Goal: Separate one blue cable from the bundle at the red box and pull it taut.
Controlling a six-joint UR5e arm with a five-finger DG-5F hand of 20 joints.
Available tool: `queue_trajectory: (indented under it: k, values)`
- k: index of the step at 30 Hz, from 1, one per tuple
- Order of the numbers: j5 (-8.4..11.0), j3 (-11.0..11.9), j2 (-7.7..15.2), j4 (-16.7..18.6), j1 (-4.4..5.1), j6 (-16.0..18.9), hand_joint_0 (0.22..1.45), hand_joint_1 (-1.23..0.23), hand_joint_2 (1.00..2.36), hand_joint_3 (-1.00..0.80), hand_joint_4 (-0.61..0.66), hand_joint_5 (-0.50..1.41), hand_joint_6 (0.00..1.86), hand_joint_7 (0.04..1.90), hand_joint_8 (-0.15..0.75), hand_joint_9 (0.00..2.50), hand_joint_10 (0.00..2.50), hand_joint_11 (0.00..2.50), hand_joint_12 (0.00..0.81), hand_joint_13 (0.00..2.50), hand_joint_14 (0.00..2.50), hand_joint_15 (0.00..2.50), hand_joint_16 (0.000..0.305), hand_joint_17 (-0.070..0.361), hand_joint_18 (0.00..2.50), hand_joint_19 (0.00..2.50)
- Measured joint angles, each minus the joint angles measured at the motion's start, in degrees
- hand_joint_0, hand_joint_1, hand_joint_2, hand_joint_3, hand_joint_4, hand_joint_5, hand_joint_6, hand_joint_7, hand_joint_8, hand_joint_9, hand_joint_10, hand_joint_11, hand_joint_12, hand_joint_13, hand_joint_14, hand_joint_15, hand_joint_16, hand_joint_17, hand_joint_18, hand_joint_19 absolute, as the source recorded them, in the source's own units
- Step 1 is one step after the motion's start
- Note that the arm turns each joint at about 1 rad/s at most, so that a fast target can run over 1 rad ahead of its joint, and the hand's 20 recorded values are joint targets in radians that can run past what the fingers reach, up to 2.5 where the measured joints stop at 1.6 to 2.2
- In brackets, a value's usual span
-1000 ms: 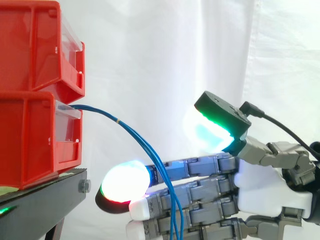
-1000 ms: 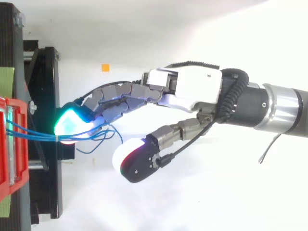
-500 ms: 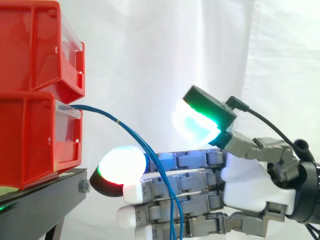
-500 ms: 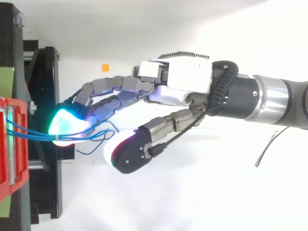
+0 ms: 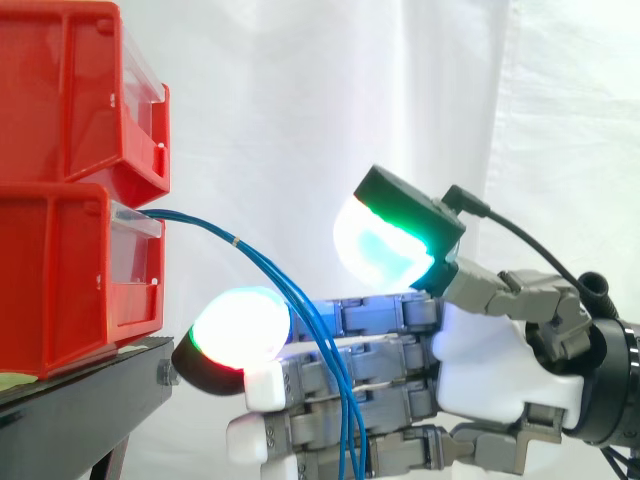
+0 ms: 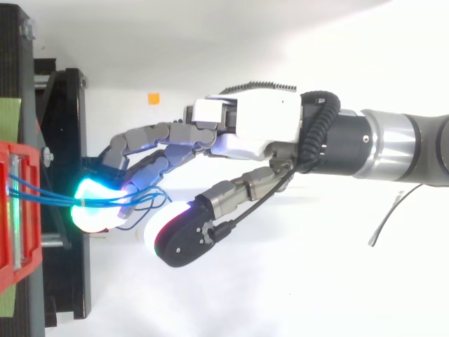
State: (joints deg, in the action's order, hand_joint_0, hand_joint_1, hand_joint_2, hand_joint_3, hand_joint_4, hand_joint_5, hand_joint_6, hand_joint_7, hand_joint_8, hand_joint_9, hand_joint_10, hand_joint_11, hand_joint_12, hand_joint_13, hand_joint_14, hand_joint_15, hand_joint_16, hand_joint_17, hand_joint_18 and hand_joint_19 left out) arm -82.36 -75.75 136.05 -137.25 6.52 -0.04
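The hand [image 5: 495, 350] lies open, its fingers [image 5: 370, 355] stretched out nearly straight and stacked one over another in the side view. The thumb [image 5: 385, 240] is lifted clear above them, its pad glowing cyan and green, and nothing is pinched between thumb and fingers. The blue cables [image 5: 200, 222] leave the front of the lower red bin [image 5: 60, 280], which sits just past the fingertips. They arc down towards the hand as a close bundle, cross in front of the fingers behind the bright white fingertip [image 5: 240, 325], and drop below the hand. They hang in a slack curve, not drawn tight. From the side I cannot tell whether any strand passes between the fingers or only rests against them. In the top view the hand [image 6: 259, 126] reaches out to the edge of the black stand [image 6: 70, 140]. The cables [image 6: 52, 199] run from the red bin [image 6: 17, 217] across the cyan fingertip [image 6: 95, 203] and curl into small loops between the fingers and the thumb [image 6: 182, 235], which stands apart from them. An upper red bin [image 5: 60, 90] sits on the lower one, higher than the thumb, and the stand [image 5: 90, 385] carries both, level with the lowest fingers. A small orange mark [image 6: 153, 98] lies on the white surface on the far side of the fingers from the thumb. A white curtain [image 5: 330, 100] hangs behind the hand.
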Motion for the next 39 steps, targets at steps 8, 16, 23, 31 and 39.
queue_trajectory:
  k: [8,16,23,31,39]
  values:
    - [-1.15,0.47,0.75,0.14,-0.16,0.12,0.63,-0.64,1.01,-0.38,0.12,-0.17,0.52,1.23,0.29,0.62,0.01,0.35,0.341,0.64,0.01,0.34,0.037,0.084,0.49,0.33]
    - [-1.8,1.7,0.78,0.16,-0.88,0.06,0.63,-0.64,1.01,-0.4,0.13,-0.18,0.57,1.2,0.292,0.63,0.01,0.41,0.343,0.71,0.01,0.39,0.039,0.087,0.55,0.38]
    - [-3.23,1.98,0.79,-0.09,-1.71,-0.19,0.62,-0.65,1.01,-0.43,0.14,-0.2,0.6,1.15,0.291,0.65,0.01,0.46,0.347,0.73,0.01,0.41,0.041,0.092,0.59,0.42]
    - [-3.48,2.01,0.79,-0.26,-1.84,-0.81,0.62,-0.65,1.01,-0.41,0.14,-0.22,0.74,0.99,0.297,0.7,0.01,0.57,0.349,0.76,0.01,0.44,0.041,0.092,0.64,0.43]
    - [-3.41,2.39,0.76,-0.42,-1.73,-0.84,0.63,-0.64,1.01,-0.38,0.15,-0.22,0.78,0.97,0.304,0.72,0.01,0.57,0.353,0.78,0.01,0.44,0.041,0.093,0.66,0.46]
